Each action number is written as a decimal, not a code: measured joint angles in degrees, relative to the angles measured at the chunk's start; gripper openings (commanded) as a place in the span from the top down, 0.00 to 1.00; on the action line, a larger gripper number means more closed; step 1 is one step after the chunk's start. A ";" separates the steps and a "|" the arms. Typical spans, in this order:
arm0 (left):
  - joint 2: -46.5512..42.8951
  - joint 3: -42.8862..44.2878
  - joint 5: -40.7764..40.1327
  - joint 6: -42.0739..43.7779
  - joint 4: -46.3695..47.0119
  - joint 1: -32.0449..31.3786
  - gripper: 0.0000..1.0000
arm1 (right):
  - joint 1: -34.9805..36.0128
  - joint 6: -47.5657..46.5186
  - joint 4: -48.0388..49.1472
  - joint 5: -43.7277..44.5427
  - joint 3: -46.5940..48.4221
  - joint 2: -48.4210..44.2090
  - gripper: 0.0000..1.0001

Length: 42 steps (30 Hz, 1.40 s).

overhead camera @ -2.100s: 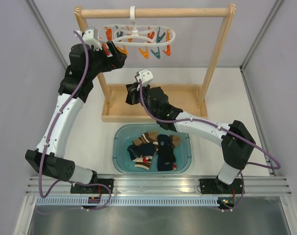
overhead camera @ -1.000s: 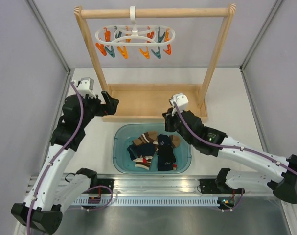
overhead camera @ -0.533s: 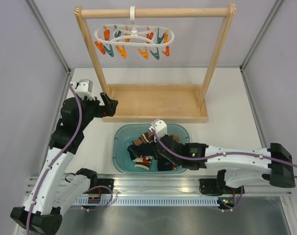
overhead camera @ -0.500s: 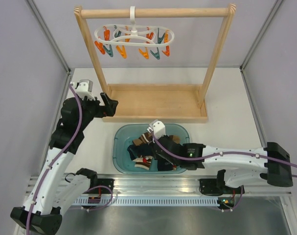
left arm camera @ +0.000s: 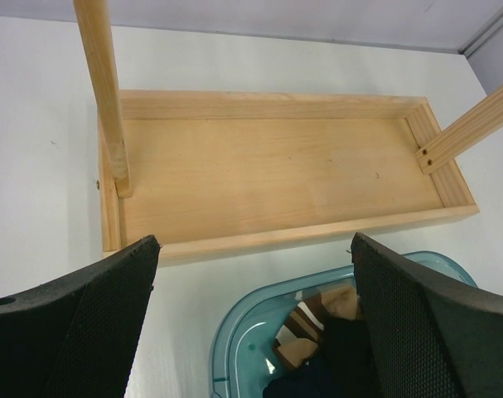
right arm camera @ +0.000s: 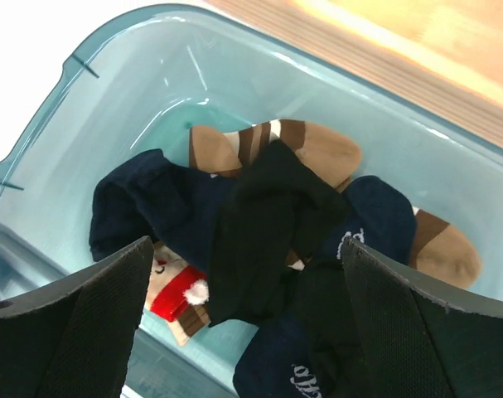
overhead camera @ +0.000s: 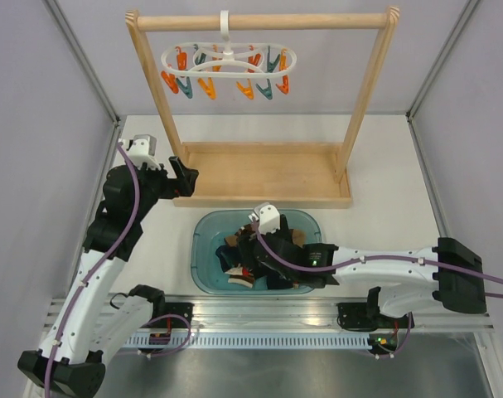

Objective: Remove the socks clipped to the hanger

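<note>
The socks [right arm camera: 193,207] are all in the teal bin [right arm camera: 85,75], at the lower middle of the top view. A black sock [right arm camera: 268,215] lies crumpled on top of the heap, over a brown striped one and the navy ones. The right gripper [right arm camera: 247,249] hangs just above it. Its jaws, pinched together a second ago, now stand wide with nothing between them, so the black sock looks freshly dropped.

Up at the top centre of the overhead view, the hanger [overhead camera: 230,60] hangs from the rail of the wooden frame [overhead camera: 317,21]. Every orange and teal peg [overhead camera: 245,89] that can be made out dangles bare.

At the left of that view, the left gripper [overhead camera: 185,177] is unchanged over the last second. It is spread wide and empty, by the near left corner of the frame's base.

With no sock visible on the hanger, the removal appears complete. Judging from this, all that remains is for the arms to pull back.
</note>
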 measured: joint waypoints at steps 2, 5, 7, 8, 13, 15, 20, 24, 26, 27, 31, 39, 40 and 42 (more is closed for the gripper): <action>-0.07 0.00 -0.13 0.04 0.00 0.00 0.00 | -0.11 0.13 0.00 0.68 -0.20 -0.24 0.02; -0.07 0.00 -0.50 0.09 0.00 0.00 0.00 | -0.28 0.13 0.00 1.20 -0.22 -0.26 0.02; -0.09 -0.02 -0.90 0.13 0.00 0.00 0.00 | -0.35 0.13 0.00 1.49 -0.22 -0.26 0.02; -0.11 -0.11 -0.96 0.15 0.00 0.00 0.00 | -0.44 0.11 0.02 1.55 -0.22 -0.26 0.02; -0.33 -0.59 -1.25 0.22 0.00 0.00 0.00 | -1.55 -0.55 -0.13 2.32 -0.22 -0.83 0.02; -0.33 -0.63 -1.36 0.24 -0.02 0.00 0.00 | -3.02 -1.07 -0.24 2.51 -0.22 -1.79 0.02; -0.28 -0.63 -1.36 0.24 0.00 0.00 0.00 | -11.30 -3.69 0.09 2.38 -0.83 -6.54 0.02; -0.17 -0.63 -1.40 0.24 -0.02 0.00 0.00 | -19.32 -6.56 0.09 2.29 -2.54 -11.82 0.02; -0.15 -0.63 -1.49 0.24 -0.02 0.00 0.00 | -22.88 -7.82 0.09 1.95 -3.39 -14.60 0.02; -0.17 -0.63 -1.55 0.24 -0.02 0.00 0.00 | -25.11 -8.57 0.09 1.55 -3.82 -16.13 0.02; -0.24 -0.63 -2.64 0.26 -0.02 0.00 0.00 | -35.06 -11.15 0.15 -1.68 -4.85 -21.64 0.02; -1.07 -0.63 -4.92 0.28 -0.02 0.00 0.00 | -50.29 -13.60 1.03 -8.98 -7.56 -25.49 0.02; -1.14 -0.63 -5.14 0.28 -0.02 0.00 0.00 | -51.21 -13.64 1.07 -9.94 -8.09 -25.51 0.02; -1.20 -0.63 -5.70 0.31 -0.02 0.00 0.00 | -52.48 -13.66 1.16 -11.50 -8.87 -25.51 0.02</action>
